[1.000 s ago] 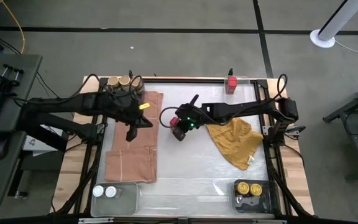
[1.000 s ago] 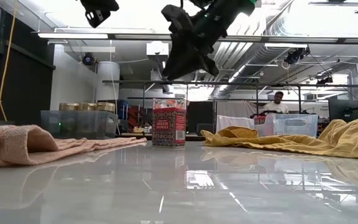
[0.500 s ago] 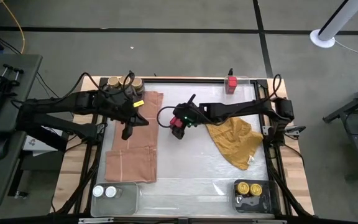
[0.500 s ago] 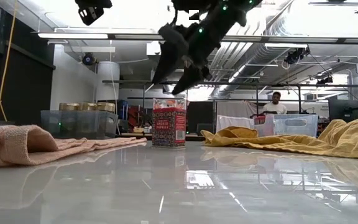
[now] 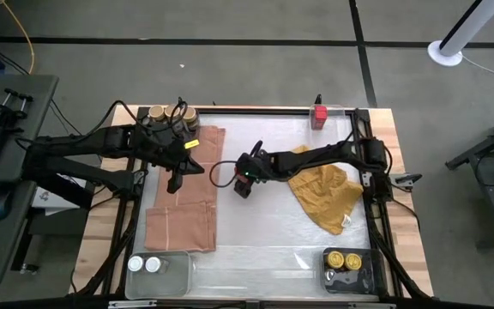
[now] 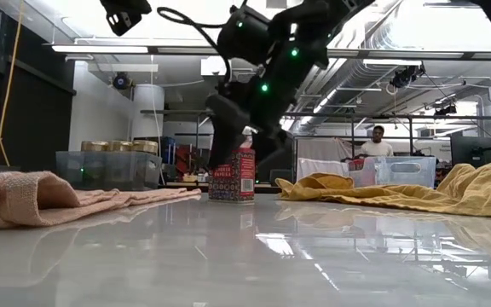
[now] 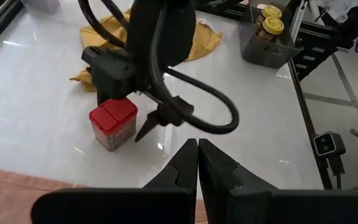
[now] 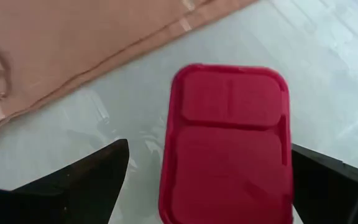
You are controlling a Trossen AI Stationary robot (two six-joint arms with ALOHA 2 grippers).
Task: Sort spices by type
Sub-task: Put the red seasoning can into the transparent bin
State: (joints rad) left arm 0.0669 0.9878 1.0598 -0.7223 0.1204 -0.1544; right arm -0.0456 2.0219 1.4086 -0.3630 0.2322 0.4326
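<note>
Right wrist view showing right claw (image 8: 207,186) spread wide, straddling red-lidded spice tin (image 8: 227,143) on tabletop (image 8: 328,81), empty, presumably readying a grasp for sorting.

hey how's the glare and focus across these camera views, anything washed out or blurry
Low view: the glossy table mirrors the ceiling lights, and the bright ceiling silhouettes the right gripper. Right wrist view: the red-lidded spice tin is close and soft. High view: evenly lit.

My arms are dark and jointed, with looping black cables, small green lights, and tapered black fingers (image 7: 191,168).
</note>
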